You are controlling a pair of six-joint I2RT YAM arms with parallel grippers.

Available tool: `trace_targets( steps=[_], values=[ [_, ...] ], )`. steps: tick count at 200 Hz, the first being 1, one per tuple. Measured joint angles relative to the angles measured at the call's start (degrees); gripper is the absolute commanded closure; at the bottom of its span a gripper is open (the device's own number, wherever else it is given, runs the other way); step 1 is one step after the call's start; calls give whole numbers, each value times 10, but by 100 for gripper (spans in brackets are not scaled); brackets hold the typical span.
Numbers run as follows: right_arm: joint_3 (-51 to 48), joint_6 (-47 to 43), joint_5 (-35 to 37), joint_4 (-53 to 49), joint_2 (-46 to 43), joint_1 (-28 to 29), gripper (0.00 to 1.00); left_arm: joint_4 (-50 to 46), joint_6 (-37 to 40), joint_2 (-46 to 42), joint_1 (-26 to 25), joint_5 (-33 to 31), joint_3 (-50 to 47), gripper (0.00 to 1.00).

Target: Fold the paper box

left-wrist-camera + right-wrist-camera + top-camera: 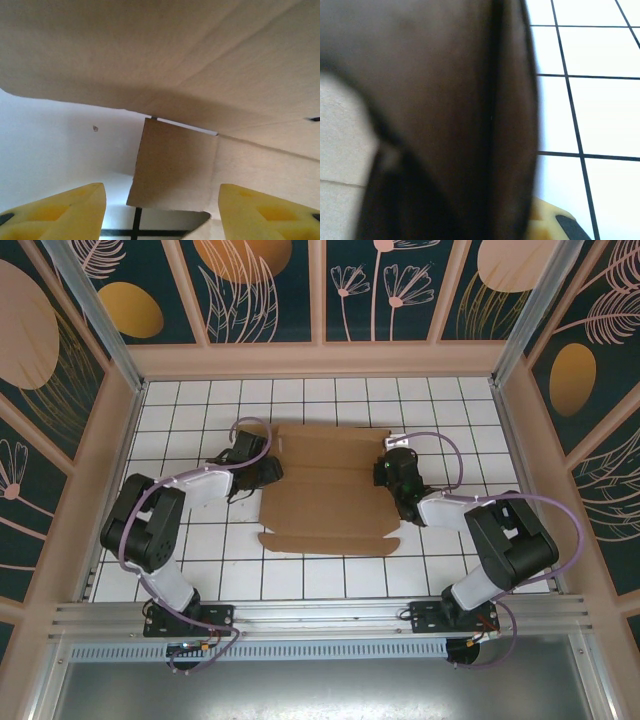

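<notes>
The left claw (262, 472) is seen just beside the left edge of the paper box (330, 495). The box is spread out, largely flat, on the white tiled table (200, 570), midway between the two arms. In the left wrist view this claw is held wide, its yellow fingertips (65, 212) well apart. A cardboard panel is raised above them and a small flap (172, 165) hangs ahead. The right claw (392, 472) is set at the box's right edge. It is drawn narrow, seemingly pinched on dark, blurred cardboard pressed close to the right wrist camera.
</notes>
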Motion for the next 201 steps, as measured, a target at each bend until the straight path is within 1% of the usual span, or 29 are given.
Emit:
trace_targets(
  steps=[15, 38, 80, 113, 162, 201],
  values=[
    [0, 0, -3, 0, 0, 0, 100, 12, 4, 15, 0, 0, 0, 37],
    [0, 2, -9, 1, 0, 0, 100, 41, 6, 28, 0, 3, 0, 41],
    [0, 11, -14, 1, 0, -1, 100, 104, 17, 28, 1, 9, -7, 52],
    [0, 13, -14, 2, 1, -1, 100, 120, 37, 19, 3, 6, -18, 60],
    [3, 13, -17, 14, 11, -1, 100, 151, 52, -17, 2, 17, -44, 62],
    [6, 12, -22, 18, 16, -1, 100, 171, 62, -23, -8, 49, -44, 55]
  ],
)
